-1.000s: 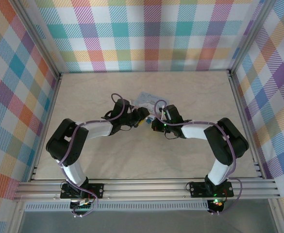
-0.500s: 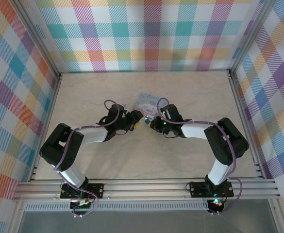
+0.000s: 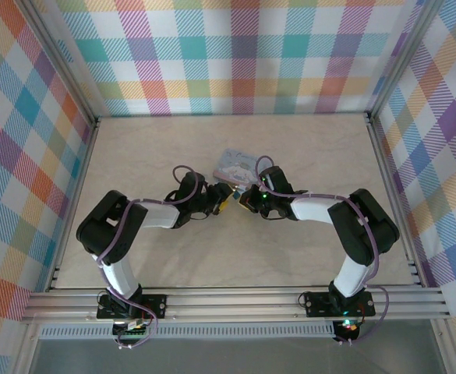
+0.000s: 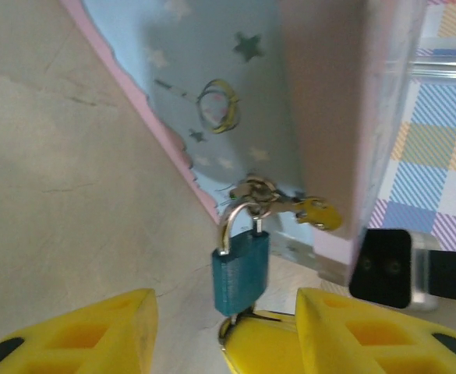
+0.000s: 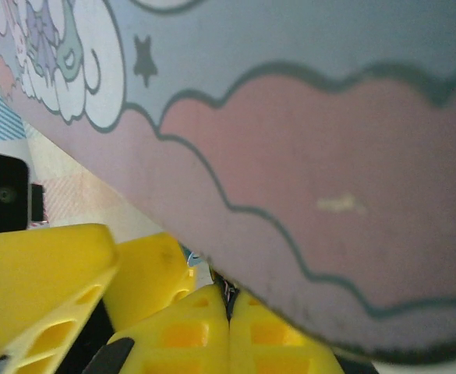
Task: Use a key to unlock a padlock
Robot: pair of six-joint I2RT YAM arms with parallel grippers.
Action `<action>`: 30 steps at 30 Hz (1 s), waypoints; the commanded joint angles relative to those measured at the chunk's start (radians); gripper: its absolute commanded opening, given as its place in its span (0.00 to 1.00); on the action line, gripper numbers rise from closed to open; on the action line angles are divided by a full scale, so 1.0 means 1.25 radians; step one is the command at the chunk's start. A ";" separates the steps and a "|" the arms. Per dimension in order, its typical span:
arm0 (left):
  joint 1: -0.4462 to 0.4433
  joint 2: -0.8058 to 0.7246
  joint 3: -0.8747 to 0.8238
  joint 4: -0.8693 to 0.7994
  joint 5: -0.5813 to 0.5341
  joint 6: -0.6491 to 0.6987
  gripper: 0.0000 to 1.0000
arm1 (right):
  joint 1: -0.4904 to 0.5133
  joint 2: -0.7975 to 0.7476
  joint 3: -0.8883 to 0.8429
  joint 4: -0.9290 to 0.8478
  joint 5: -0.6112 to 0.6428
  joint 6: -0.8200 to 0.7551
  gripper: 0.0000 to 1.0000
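Since a second ago our left gripper (image 4: 224,308) has come down lower. Its jaws stand half open astride the blue padlock (image 4: 240,269), which hangs at the pastel box (image 4: 212,70) edge. Our right jaws stay pressed together.

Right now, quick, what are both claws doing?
Left gripper: open, straddling the padlock, not gripping it.
Right gripper: shut; whether it holds anything cannot be told.

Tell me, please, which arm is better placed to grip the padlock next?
Left, probably: the left gripper is open, and the padlock hangs just ahead of its jaws, in line with the gap. The right gripper is shut, close against the box.
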 commanded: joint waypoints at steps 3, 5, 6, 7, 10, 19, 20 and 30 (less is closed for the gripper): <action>-0.014 0.036 0.034 0.056 0.005 -0.021 0.47 | 0.005 -0.013 0.013 0.023 -0.020 0.019 0.00; -0.018 0.042 0.039 0.055 0.002 -0.021 0.46 | 0.005 -0.014 0.013 0.023 -0.020 0.019 0.00; -0.020 0.044 0.042 0.055 0.002 -0.022 0.46 | 0.005 -0.014 0.013 0.023 -0.019 0.019 0.00; -0.019 0.045 0.043 0.054 0.001 -0.021 0.46 | 0.004 -0.014 0.013 0.024 -0.019 0.019 0.00; -0.022 0.053 0.050 0.053 -0.002 -0.020 0.45 | 0.004 -0.016 0.013 0.026 -0.020 0.020 0.00; -0.031 0.079 0.062 0.072 -0.025 -0.024 0.37 | 0.005 -0.022 0.003 0.041 -0.020 0.034 0.00; -0.032 0.079 0.064 0.071 -0.026 -0.024 0.37 | 0.005 -0.024 0.003 0.043 -0.020 0.035 0.00; -0.039 0.091 0.071 0.078 -0.034 -0.027 0.22 | 0.005 -0.028 -0.002 0.048 -0.018 0.045 0.00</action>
